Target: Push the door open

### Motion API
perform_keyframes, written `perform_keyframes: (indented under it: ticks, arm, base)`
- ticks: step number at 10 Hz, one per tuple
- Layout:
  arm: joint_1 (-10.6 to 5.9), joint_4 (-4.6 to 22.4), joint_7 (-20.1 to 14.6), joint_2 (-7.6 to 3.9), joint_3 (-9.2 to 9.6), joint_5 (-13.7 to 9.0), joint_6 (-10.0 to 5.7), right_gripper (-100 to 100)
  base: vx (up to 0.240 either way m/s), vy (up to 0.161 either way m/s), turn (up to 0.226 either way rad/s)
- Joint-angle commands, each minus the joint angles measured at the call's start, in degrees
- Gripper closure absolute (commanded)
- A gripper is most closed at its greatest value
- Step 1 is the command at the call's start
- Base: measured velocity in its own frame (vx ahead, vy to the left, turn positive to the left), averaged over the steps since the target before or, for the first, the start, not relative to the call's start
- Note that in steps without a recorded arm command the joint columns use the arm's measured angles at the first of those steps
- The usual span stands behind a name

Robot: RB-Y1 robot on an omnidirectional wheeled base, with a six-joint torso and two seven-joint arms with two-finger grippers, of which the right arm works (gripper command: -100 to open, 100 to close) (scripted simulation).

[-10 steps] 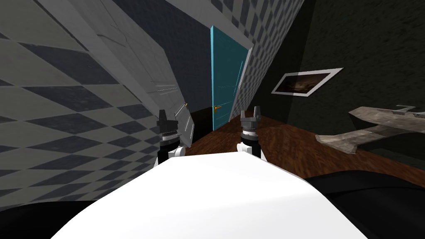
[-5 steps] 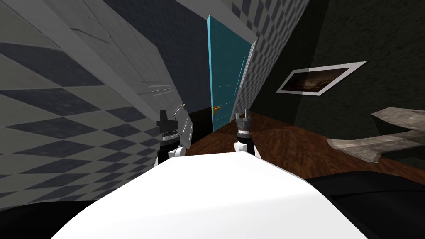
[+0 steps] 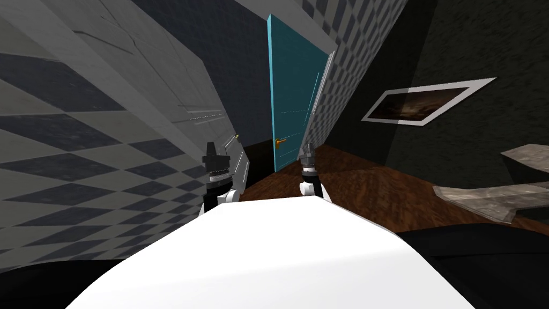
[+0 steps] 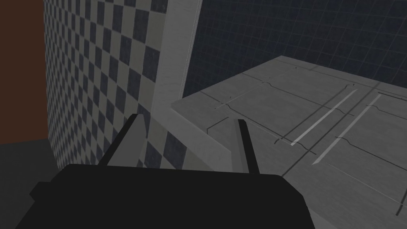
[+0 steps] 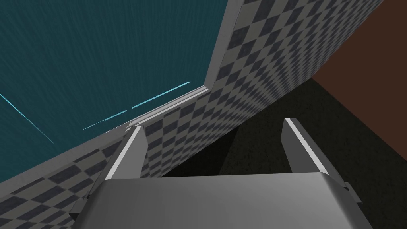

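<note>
- right gripper [image 3: 307, 154], two thin light grey blade fingers on a grey box: over the last second it has been reaching forward and is now showing smaller and nearer the door, turned edge-on in the head view. in its own wrist view [image 5: 213, 125] the fingers are standing wide apart and holding nothing.
- tall teal flat-panelled door [image 3: 292, 91]: standing straight ahead at the end of the passage with a small orange handle [image 3: 279, 142] low on its left edge. the right wrist view is showing the door [image 5: 99, 51] close beyond the fingertips, with no contact visible yet.
- robot's own move: the whole head view has been shifting, so the robot is judged to be closing in and lining up. the push is judged not yet begun.
- left gripper [image 3: 213, 150]: holding its place beside the light grey panelled door leaf [image 3: 209, 118], fingers [image 4: 133, 139] parted and empty.
- edges: a light grey door frame [image 3: 320, 102] and a grey-and-dark checkered wall [image 3: 354, 48] are running close along the right gripper's side, while the grey leaf is crowding the left.
- open room: the dark brown wooden floor [image 3: 370, 188] is lying open to the robot's right.
</note>
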Motion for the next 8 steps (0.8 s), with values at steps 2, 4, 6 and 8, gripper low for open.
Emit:
perform_keyframes:
  ticks: [2, 4, 6, 8]
  arm:
    - [-2.05, 3.7, 0.2, -0.55, 0.47, 0.0, 1.16, -100]
    - [-3.83, 6.9, 0.4, -0.76, 0.96, 0.0, 1.93, -100]
    - [-5.72, 10.3, 0.6, -0.88, 1.48, 0.1, 2.74, -100]
    - [-7.61, 13.6, 0.8, -0.96, 2.00, 0.2, 3.56, -100]
  base:
    - [0.099, -0.088, 0.069]
    - [0.081, -0.106, 0.061]
    - [0.087, -0.100, 0.068]
    - [0.093, -0.096, 0.069]
